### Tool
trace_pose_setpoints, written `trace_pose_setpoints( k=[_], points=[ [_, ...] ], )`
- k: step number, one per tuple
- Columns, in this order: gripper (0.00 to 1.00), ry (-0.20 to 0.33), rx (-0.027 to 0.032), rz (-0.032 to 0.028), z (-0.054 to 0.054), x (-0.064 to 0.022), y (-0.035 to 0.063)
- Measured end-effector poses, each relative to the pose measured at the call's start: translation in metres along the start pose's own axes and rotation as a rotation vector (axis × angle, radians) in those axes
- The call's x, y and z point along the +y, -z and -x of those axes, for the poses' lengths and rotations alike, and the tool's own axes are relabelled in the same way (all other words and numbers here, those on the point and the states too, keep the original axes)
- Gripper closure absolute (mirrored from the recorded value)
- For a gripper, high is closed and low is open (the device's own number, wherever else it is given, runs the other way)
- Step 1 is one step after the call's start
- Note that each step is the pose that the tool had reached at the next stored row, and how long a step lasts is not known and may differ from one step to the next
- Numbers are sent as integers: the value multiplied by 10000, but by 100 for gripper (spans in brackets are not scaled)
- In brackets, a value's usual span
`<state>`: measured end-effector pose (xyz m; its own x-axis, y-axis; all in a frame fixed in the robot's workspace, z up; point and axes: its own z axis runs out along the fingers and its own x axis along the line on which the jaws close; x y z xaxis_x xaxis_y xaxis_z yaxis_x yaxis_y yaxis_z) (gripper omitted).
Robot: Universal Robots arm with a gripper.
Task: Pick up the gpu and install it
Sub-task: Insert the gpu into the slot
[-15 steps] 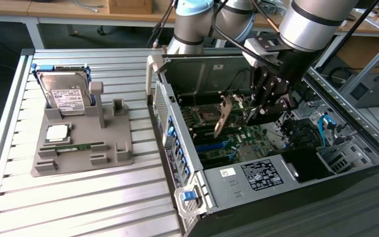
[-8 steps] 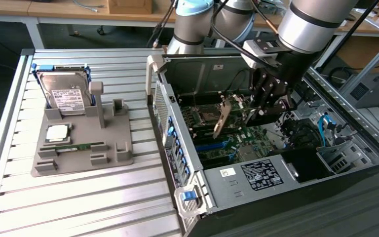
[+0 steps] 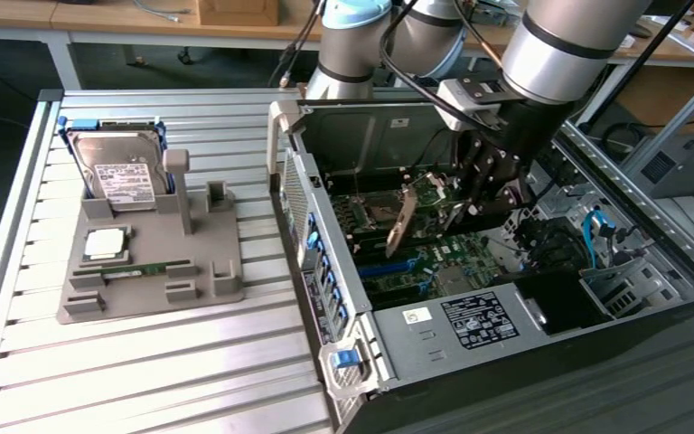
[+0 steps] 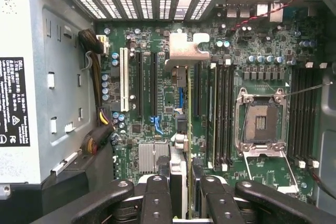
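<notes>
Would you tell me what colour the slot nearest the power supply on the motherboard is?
White; the slot shows best in the wrist view, beside darker slots.

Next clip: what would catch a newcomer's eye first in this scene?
First, the gripper reaching down into the open computer case, shut on the gpu, which it holds on edge above the green motherboard. Next, on the exterior view's left, a grey parts holder on the slatted table, with a silver hard drive standing upright in it.
</notes>
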<state>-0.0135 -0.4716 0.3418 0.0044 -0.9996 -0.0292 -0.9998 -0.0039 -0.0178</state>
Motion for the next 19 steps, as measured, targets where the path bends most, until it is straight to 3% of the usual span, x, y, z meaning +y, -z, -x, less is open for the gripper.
trace_pose_setpoints(
  k=[7,19],
  points=[
    [73,0,-8,0,-3,35,-90],
    [73,0,-10,-1,-4,59,-129]
  ],
)
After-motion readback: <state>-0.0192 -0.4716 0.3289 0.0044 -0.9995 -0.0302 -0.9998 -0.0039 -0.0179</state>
